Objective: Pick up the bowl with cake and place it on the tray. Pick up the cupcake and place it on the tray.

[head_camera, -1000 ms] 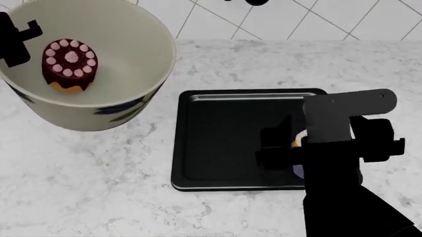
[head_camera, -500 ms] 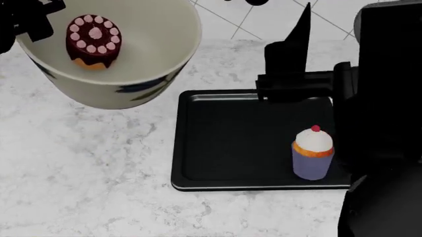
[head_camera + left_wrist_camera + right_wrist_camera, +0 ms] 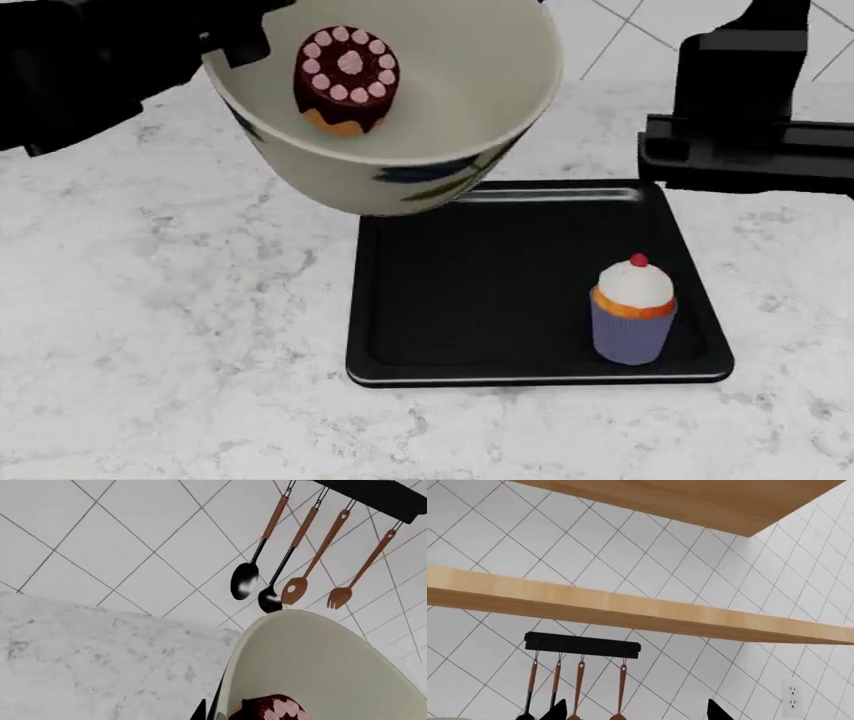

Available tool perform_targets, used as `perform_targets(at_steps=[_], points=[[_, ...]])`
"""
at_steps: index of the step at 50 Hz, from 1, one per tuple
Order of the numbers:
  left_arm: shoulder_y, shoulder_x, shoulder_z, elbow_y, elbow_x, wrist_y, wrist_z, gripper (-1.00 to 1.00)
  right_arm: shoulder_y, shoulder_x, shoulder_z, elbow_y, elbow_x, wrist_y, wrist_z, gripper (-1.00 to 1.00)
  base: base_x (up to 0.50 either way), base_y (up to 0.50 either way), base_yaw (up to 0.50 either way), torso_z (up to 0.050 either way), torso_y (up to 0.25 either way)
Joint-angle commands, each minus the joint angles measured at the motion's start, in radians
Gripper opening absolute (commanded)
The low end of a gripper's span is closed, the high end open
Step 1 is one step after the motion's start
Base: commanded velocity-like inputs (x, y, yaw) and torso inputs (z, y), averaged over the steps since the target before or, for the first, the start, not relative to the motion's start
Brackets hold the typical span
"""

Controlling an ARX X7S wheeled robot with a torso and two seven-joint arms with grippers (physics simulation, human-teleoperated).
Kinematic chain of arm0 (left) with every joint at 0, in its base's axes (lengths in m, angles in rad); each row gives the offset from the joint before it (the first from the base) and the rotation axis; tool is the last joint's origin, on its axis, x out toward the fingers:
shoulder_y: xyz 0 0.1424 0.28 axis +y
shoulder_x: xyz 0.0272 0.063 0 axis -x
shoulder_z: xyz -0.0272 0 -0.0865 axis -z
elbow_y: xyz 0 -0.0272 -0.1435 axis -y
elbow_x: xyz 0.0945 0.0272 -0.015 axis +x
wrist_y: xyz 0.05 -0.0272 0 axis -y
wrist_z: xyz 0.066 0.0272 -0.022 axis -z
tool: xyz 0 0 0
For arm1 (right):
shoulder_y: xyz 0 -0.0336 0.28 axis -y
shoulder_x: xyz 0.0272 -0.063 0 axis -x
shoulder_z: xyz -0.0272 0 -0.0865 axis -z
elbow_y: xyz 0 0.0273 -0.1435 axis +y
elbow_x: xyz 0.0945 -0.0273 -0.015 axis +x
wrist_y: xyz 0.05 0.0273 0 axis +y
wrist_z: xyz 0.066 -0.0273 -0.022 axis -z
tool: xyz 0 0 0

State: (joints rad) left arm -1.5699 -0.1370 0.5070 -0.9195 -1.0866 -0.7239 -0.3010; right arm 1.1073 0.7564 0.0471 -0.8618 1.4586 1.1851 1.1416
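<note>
Cupcake (image 3: 633,310) stands upright on the tray (image 3: 467,300), near the tray's near right corner, its cherry on top. The tray lies flat on the marble table (image 3: 160,340), and the rest of its black floor is bare.

Beyond the tray's far left corner the bowl (image 3: 400,170) hangs in the air, tilted so that its open mouth faces the head camera; its lower wall overlaps the tray's far rim in the head view. The cake (image 3: 347,78) sits inside the bowl, against the inner wall on the side away from the tray's right edge, pink dots showing.

The left claw (image 3: 234,35) is at the bowl's rim on the side away from the tray, a dark finger on the lip; the left wrist view shows the bowl's cream inside (image 3: 313,670) and a slice of the cake (image 3: 270,709) close under the camera, so this claw pinches the bowl's rim.

The right claw (image 3: 741,150) hovers above the tray's far right corner, clear of the cupcake. Its right wrist view looks at wall tiles, two wooden shelves (image 3: 627,612) and a rack of utensils (image 3: 582,680); two dark fingertips (image 3: 717,711) stand apart there, so it is spread and holds nothing.
</note>
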Motion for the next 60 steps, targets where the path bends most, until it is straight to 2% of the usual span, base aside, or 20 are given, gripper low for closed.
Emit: perform_targets(at_steps=[1, 7, 11, 22, 37, 56, 57, 60], points=[[-0.021, 0.088, 0.027, -0.169, 0.016, 0.086, 0.005, -1.00, 0.032, 0.079, 0.061, -0.054, 0.200, -0.004, 0.155, 1.00, 0.00, 0.00, 0.00, 0.000, 0.000], [-0.037, 0.131, 0.045, -0.306, 0.031, 0.145, 0.087, -1.00, 0.030, 0.097, 0.065, -0.056, 0.232, -0.016, 0.179, 1.00, 0.00, 0.00, 0.00, 0.000, 0.000], [-0.022, 0.136, 0.095, -0.328, -0.018, 0.162, 0.101, -1.00, 0.020, 0.100, 0.071, -0.058, 0.228, -0.019, 0.175, 1.00, 0.00, 0.00, 0.00, 0.000, 0.000], [0.044, 0.133, 0.192, -0.269, -0.131, 0.162, 0.086, -1.00, 0.025, 0.106, 0.063, -0.056, 0.235, -0.024, 0.179, 1.00, 0.00, 0.00, 0.00, 0.000, 0.000], [0.144, 0.101, 0.202, -0.129, -0.171, 0.134, 0.025, -1.00, 0.021, 0.122, 0.063, -0.059, 0.260, -0.041, 0.197, 1.00, 0.00, 0.00, 0.00, 0.000, 0.001], [0.162, 0.085, 0.206, -0.079, -0.185, 0.148, 0.014, -1.00, 0.023, 0.133, 0.055, -0.065, 0.278, -0.057, 0.217, 1.00, 0.00, 0.00, 0.00, 0.001, 0.001], [0.163, 0.084, 0.205, -0.076, -0.186, 0.150, 0.013, 1.00, 0.021, 0.132, 0.056, -0.066, 0.277, -0.058, 0.215, 1.00, 0.00, 0.00, 0.00, 0.000, 0.000], [0.171, 0.074, 0.203, -0.040, -0.191, 0.154, 0.016, 1.00, 0.016, 0.132, 0.057, -0.067, 0.274, -0.059, 0.213, 1.00, 0.00, 0.00, 0.00, 0.000, 0.000]])
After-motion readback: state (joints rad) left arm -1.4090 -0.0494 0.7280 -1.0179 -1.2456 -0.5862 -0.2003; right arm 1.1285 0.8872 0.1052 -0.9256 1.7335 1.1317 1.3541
